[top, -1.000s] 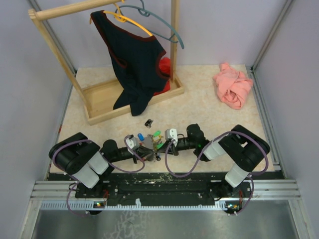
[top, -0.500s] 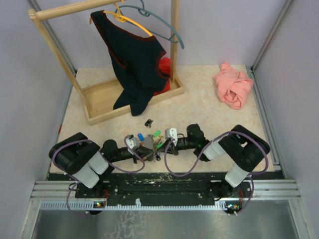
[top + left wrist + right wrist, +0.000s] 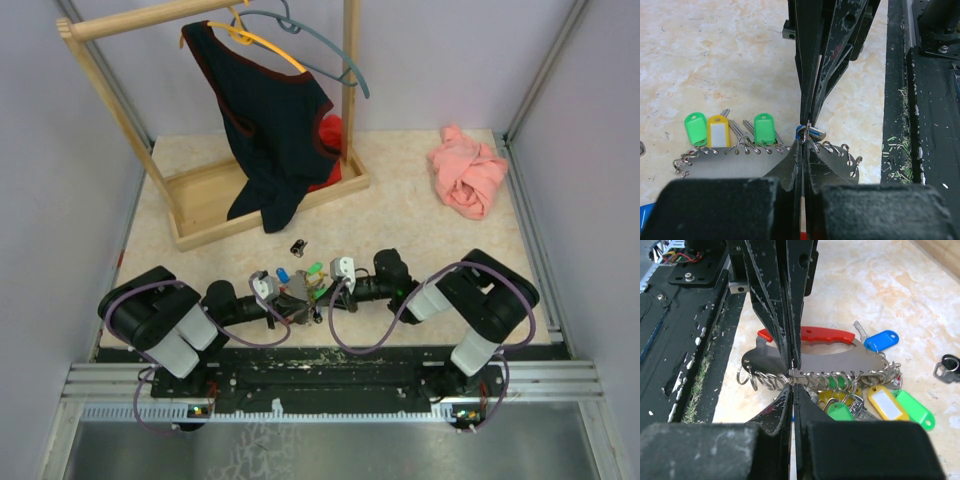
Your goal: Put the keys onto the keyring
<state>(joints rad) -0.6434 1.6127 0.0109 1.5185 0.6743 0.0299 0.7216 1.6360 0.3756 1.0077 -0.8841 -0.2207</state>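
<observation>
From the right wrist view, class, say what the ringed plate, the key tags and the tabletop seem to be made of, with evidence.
Ringed plate: likely metal, dull grey sheen, thin wire rings along its edge. Key tags: probably plastic, bright, smooth, slightly glossy. Tabletop: beige marble pattern with faint gloss; stone or printed laminate, the look leaves it open.

Both arms lie low. The left gripper (image 3: pixel 298 302) points to 3 o'clock and the right gripper (image 3: pixel 320 292) to 9 o'clock, both with jaws pressed together.
</observation>
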